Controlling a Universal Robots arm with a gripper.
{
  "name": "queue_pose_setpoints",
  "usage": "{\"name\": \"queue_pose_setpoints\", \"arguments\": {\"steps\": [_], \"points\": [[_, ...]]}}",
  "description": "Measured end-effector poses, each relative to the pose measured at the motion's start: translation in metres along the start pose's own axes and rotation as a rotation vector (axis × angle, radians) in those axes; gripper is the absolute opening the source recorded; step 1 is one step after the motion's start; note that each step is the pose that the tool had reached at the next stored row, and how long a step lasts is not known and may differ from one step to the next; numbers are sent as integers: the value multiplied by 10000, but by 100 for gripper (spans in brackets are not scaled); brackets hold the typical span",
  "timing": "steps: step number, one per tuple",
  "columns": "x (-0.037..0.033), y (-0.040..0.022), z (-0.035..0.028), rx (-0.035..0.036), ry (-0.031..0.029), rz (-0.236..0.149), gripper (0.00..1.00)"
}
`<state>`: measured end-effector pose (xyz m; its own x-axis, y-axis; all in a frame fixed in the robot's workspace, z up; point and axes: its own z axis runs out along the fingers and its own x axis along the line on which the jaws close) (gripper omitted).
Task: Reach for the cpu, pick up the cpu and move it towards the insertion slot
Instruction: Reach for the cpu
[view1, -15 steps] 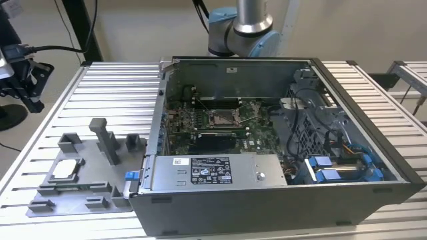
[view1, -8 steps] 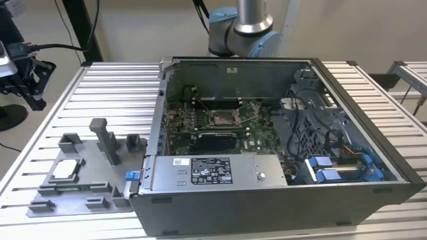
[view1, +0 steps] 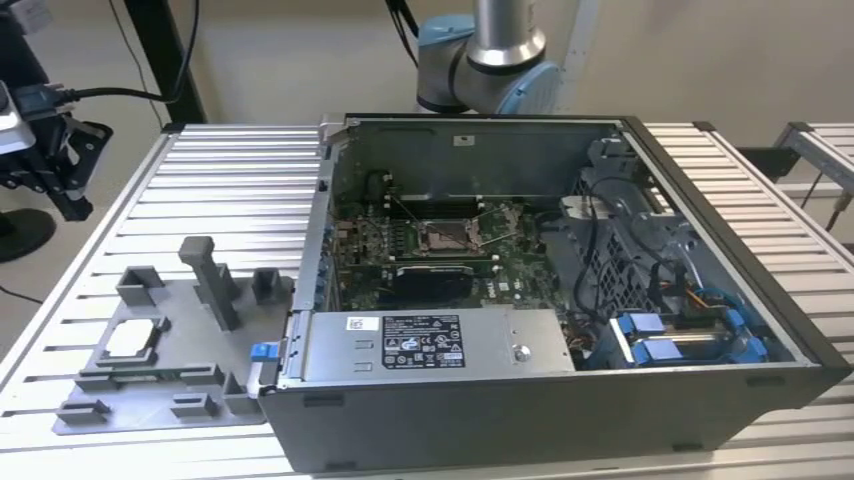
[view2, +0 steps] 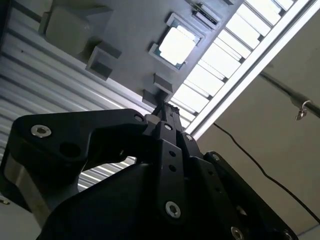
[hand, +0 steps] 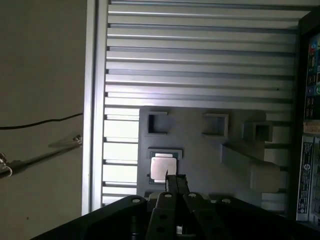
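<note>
- Cpu (view1: 130, 340): flat square chip with a pale silvery top. It lies flat in a shallow pocket of the grey fixture plate (view1: 180, 350), at the near end of the table on the exterior view's left. Nothing grips it.
- Gripper (hand: 176, 179): black, jaws together with nothing between them. It hangs above the fixture plate, apart from the cpu. In the first wrist view its tips overlap the chip's edge; in the second wrist view they sit clear of it.
- Post (view1: 214, 285): tall and grey, standing on the plate among several low grey blocks, just beyond the cpu's pocket.
- Table (view1: 227, 190): ribbed aluminium slats, bearing the plate and the case.
- Computer case (view1: 534, 420): dark and open-topped, just beside the plate on the exterior view's right.
- Insertion slot (view1: 445, 235): metal-framed square socket on the green board inside the case, well apart from the cpu.
- Arm (view1: 481, 50): grey and blue joint behind the case's far wall.
</note>
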<state>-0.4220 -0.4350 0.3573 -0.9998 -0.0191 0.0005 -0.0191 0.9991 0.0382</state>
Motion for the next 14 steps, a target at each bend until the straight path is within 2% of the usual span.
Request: {"name": "queue_pose_setpoints", "arguments": {"steps": [14], "points": [[0,8,3,0,0,0,0]]}}
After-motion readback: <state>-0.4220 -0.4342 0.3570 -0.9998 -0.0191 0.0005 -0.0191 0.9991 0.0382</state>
